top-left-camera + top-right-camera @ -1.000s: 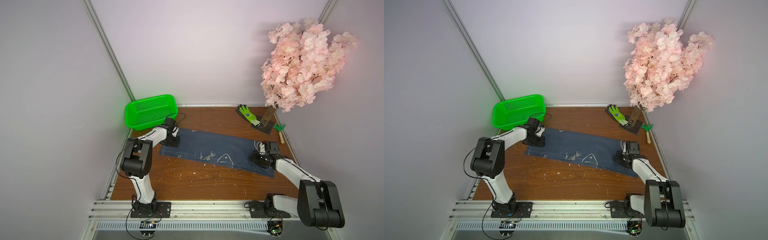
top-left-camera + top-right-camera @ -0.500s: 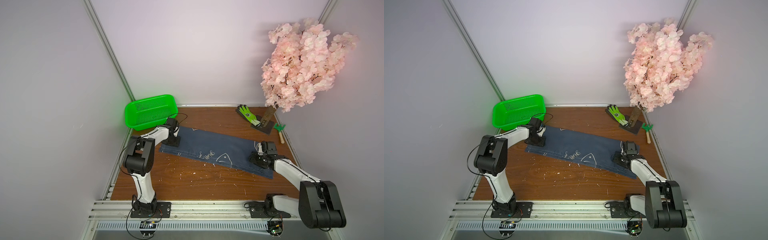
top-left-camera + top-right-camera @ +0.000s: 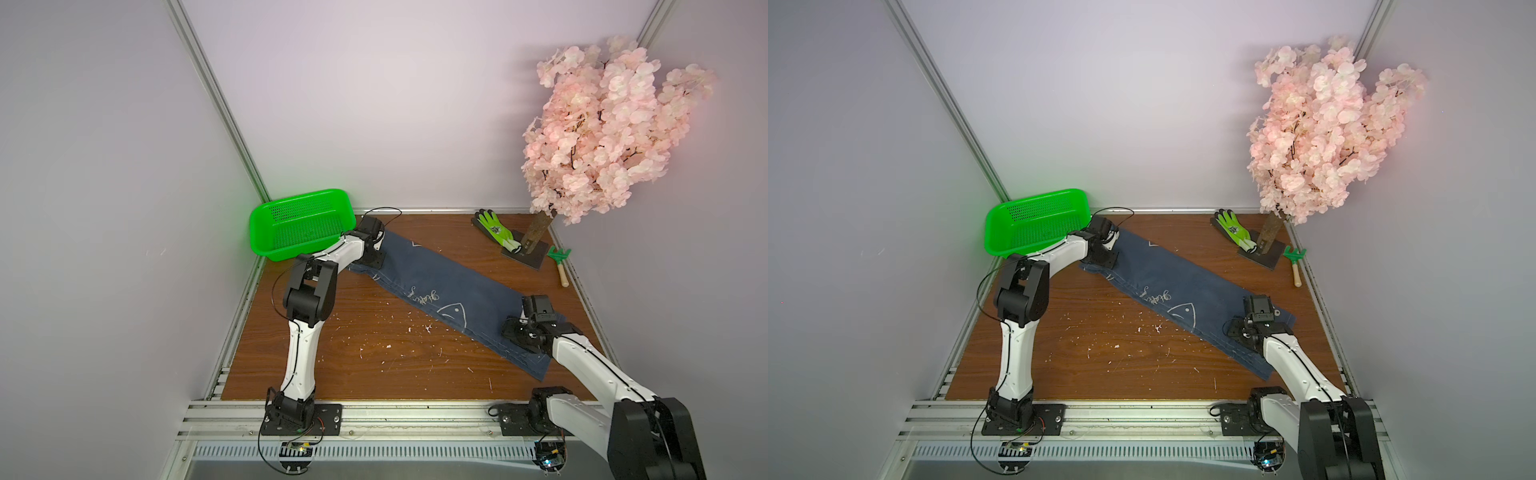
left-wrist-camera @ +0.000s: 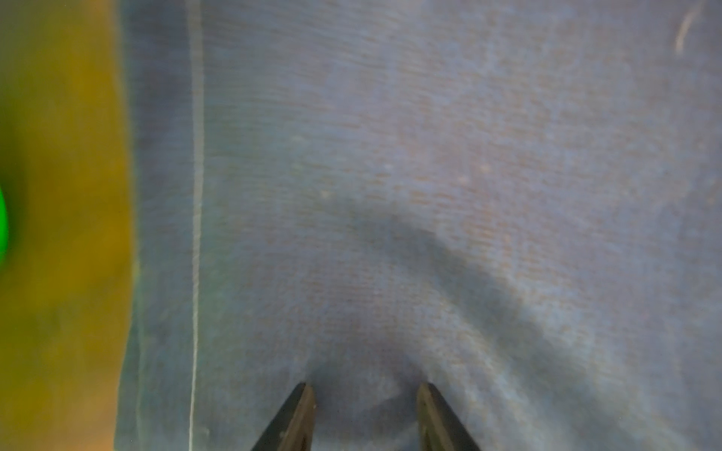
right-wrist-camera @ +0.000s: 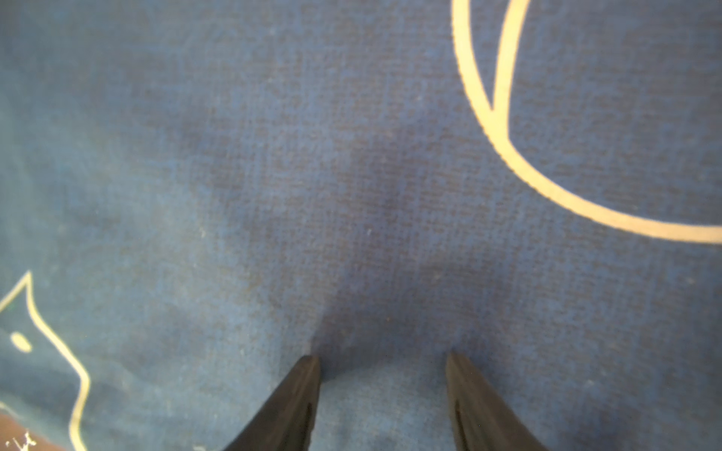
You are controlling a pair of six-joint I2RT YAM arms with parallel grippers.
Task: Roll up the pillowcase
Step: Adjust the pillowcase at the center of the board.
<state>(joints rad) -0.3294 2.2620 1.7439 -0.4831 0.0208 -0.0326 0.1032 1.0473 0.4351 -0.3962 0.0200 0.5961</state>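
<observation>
Pillowcase: dark denim blue, spread flat in a long diagonal band across the brown table, unrolled, spanning from one pair of jaws to the other. Farthest left, green basket sits just outboard of the left gripper, close to the far-left end of the cloth. Left wrist view: left gripper jaws partly open, both fingertips down on the fabric with a soft wrinkle running off from between them; nothing clamped. A pale seam line runs to one side of the jaws, then the cloth edge, then a blurred strip of table and a green smear at the frame edge. Between the two grippers, in both top views: white cursive lettering and a fish outline; white crumbs on bare wood near the cloth's nearer long edge. Right gripper stands on the near-right end of the cloth. Right wrist view: right gripper jaws about half open, tips resting on the fabric, a shallow dip ahead of them, no fold pinched; stitched outlines lie to either side. Beyond the right jaws, well apart: green-and-black glove, pink blossom tree, small green rake.
</observation>
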